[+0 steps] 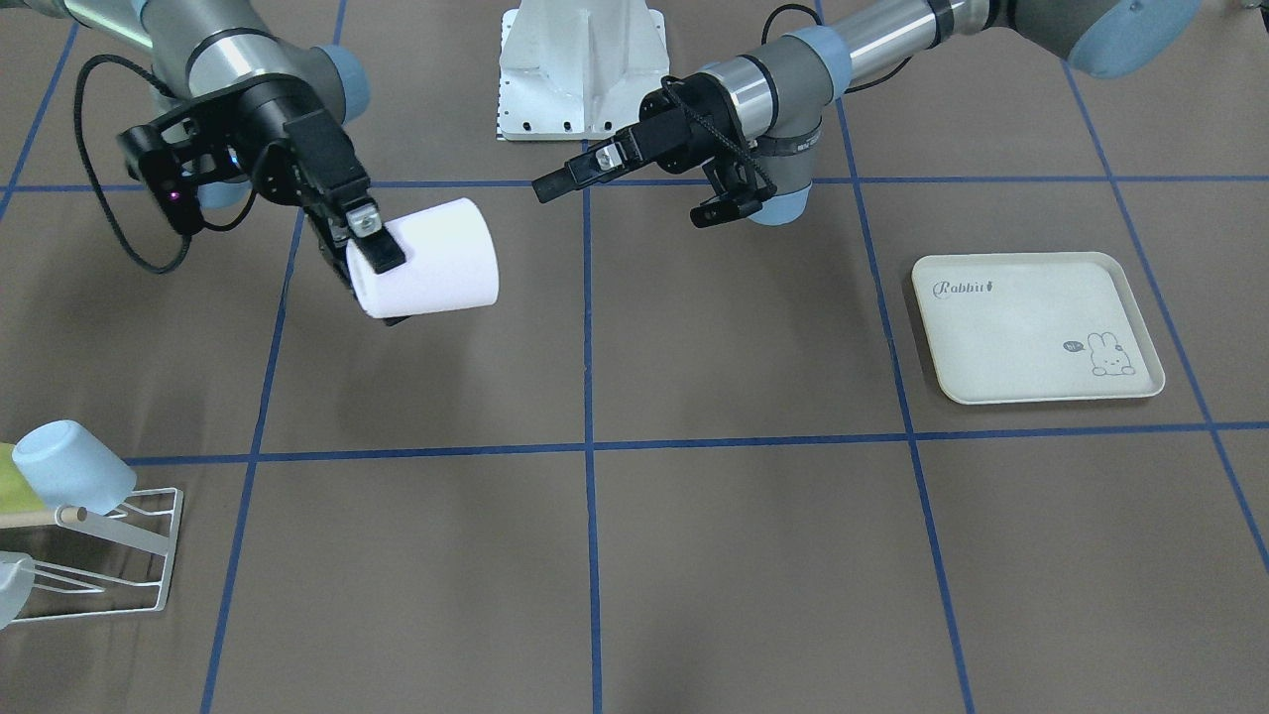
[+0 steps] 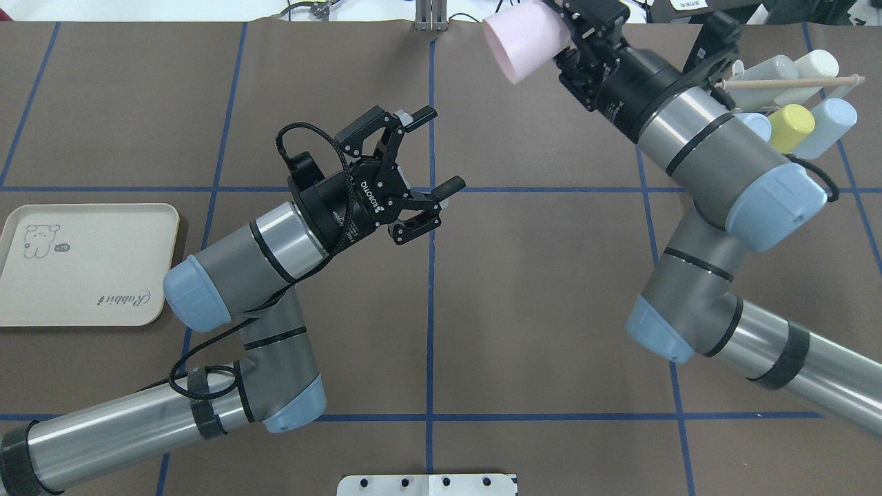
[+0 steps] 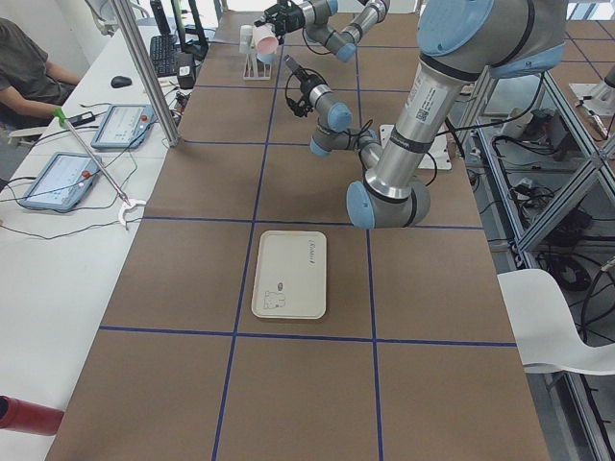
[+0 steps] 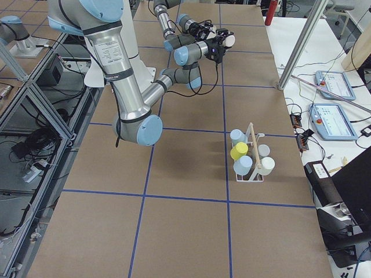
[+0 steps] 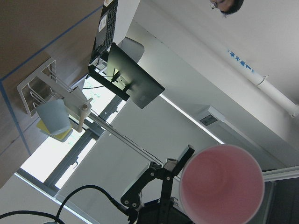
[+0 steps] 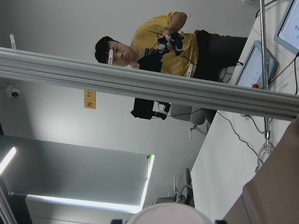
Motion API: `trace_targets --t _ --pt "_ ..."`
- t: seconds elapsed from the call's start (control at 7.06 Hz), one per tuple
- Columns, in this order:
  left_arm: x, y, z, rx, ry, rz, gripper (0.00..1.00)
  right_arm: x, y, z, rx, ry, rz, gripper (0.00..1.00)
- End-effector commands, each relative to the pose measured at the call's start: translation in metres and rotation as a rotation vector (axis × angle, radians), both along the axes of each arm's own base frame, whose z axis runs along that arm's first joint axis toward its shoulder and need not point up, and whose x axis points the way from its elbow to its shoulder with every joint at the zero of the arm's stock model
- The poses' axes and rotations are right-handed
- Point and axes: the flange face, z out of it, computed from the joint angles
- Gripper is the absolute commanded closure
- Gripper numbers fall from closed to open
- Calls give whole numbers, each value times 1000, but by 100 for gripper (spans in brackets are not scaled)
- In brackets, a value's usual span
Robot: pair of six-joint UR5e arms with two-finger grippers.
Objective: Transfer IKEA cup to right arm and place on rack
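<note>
Exterior front-facing view: the right gripper [image 1: 377, 283] is clamped on the pink cup [image 1: 436, 260], one finger over the top of the wall and the other beneath it, near the closed end. The cup lies sideways in the air, its mouth turned away from the rack [image 1: 139, 543], and it is well apart from the rack, on the side nearer the robot's base. Farther from the rack, the left gripper [image 2: 441, 148] is spread wide and holds nothing, clear of the cup. The tray [image 1: 1031, 327] lies farthest from the rack, toward the table's opposite end.

Judging by this, the hand-over is done and the carry to the rack is the step in hand. The rack already bears other cups, among them a blue cup [image 1: 74, 466] and a yellow cup [image 2: 791, 127]. The next move calls for bringing the pink cup across and turning it so its mouth slips over a free prong without knocking its neighbours. Which prong is free cannot be made out.
</note>
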Motion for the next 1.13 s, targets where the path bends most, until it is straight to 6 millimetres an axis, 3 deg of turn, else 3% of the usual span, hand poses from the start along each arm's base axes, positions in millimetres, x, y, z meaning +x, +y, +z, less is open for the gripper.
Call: trace_targets --t 0.0,0.42,0.71,0.85,0.99 --pt "-6 -2 -4 89 -83 -117 0 30 -52 33 -88 324 135 100" --pt "-5 -14 -9 170 -314 -258 0 71 -100 56 -230 696 255 100" --pt "-31 -20 -54 207 -572 -354 0 77 -113 70 -302 936 318 100" --pt "-39 -21 -67 222 -712 -380 0 76 -118 77 -333 1049 334 100" --pt "-48 -23 -63 238 -815 -402 0 69 -129 92 -356 1121 339 100"
